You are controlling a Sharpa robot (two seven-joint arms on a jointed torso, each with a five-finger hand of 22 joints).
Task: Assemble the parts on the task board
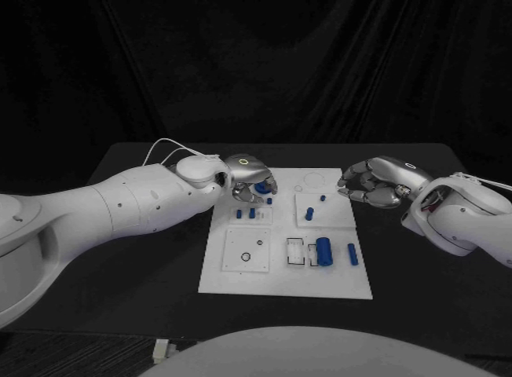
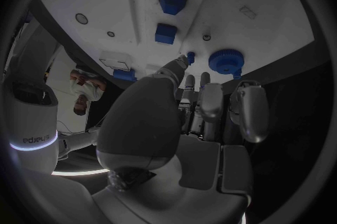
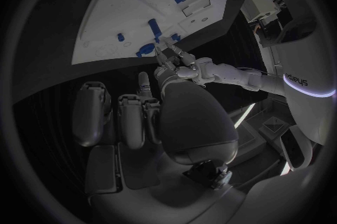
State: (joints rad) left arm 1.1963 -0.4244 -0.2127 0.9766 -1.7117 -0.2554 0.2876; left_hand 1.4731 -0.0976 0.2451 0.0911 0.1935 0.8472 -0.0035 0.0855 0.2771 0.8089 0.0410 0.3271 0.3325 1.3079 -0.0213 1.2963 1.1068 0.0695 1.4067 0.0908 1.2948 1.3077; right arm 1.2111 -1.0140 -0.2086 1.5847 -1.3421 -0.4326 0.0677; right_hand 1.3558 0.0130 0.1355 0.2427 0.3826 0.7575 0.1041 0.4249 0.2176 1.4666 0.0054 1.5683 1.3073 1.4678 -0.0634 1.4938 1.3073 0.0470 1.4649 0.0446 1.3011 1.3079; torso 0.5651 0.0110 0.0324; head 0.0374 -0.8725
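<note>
The white task board [image 1: 281,276] lies in the middle of the table. My left hand [image 1: 246,177] hovers over its far left corner, fingers apart, just beside a blue gear [image 1: 260,188] that rests on the board. In the left wrist view the gear [image 2: 226,60] sits right past my fingertips [image 2: 202,82], with a small blue peg [image 2: 190,57] next to it. My right hand [image 1: 371,182] hangs over the board's far right edge, fingers curled in on nothing. A large blue cylinder [image 1: 324,251] and a thinner one [image 1: 352,252] lie near the front right.
Two small blue blocks [image 1: 247,212] stand near the left hand, and blue pegs [image 1: 309,213] stand further right. A recessed square panel [image 1: 246,250] with a ring fills the front left. Black table [image 1: 154,259] surrounds the board.
</note>
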